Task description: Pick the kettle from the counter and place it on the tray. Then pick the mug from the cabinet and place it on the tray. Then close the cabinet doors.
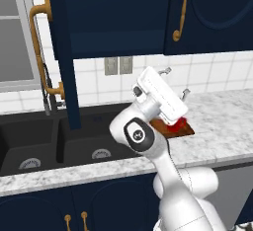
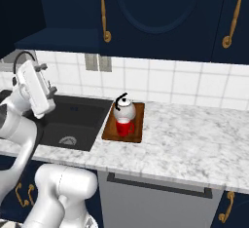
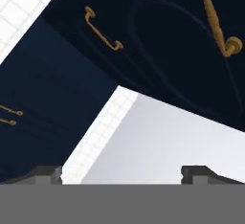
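Observation:
The white-silver kettle (image 2: 125,106) and the red mug (image 2: 124,127) stand together on the wooden tray (image 2: 138,133), which lies on the marble counter (image 2: 194,139) right of the sink. In the left base view my hand covers most of the tray (image 1: 182,131), and a bit of the mug (image 1: 179,122) shows. My gripper (image 1: 175,82) (image 2: 47,78) is open and holds nothing; it is raised over the sink's right side, left of the tray, pointing up toward the cabinet (image 1: 118,22). The left cabinet door (image 1: 66,77) stands open, edge-on. The right door (image 1: 207,13) (image 2: 155,8) is shut. In the hand view the fingertips (image 3: 48,173) stand wide apart.
A black double sink (image 1: 49,141) (image 2: 73,120) with a faucet (image 1: 47,96) lies under the open door. Wall outlets (image 1: 118,65) sit on the tiled backsplash. Navy lower cabinets (image 1: 74,205) run below the counter, with a grey appliance front (image 2: 155,198) to the right.

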Controlling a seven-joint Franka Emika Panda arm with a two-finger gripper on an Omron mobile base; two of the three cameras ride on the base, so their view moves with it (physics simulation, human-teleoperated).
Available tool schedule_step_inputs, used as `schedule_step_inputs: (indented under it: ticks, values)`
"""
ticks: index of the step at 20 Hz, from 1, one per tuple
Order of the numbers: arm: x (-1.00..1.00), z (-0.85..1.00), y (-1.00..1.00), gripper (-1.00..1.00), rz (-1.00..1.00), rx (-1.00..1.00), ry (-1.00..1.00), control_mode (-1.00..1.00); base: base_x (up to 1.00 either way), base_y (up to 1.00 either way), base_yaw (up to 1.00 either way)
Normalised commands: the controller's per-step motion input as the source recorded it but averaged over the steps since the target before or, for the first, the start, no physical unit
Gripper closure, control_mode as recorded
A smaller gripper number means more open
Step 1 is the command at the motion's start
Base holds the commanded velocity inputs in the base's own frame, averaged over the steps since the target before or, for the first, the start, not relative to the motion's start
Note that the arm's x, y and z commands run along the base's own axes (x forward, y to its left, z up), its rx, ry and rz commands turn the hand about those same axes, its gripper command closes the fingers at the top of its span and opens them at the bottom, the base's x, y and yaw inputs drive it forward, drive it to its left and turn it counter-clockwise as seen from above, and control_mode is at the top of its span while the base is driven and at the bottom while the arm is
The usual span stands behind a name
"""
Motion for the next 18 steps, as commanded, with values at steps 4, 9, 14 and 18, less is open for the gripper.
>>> schedule_step_inputs:
  ticks: [4,9,14,18]
  values:
    - [-0.09,0.00,0.52,-1.00,-0.32,-0.17,0.08,-1.00,0.00,0.00,0.00]
    - [-0.10,0.00,0.71,-1.00,-0.27,-0.13,0.07,-1.00,0.00,0.00,0.00]
    - [0.00,0.00,0.68,-1.00,-0.23,-0.06,0.21,-1.00,0.00,0.00,0.00]
    - [0.00,-0.01,0.49,-1.00,-0.25,0.00,0.36,-1.00,0.00,0.00,0.00]
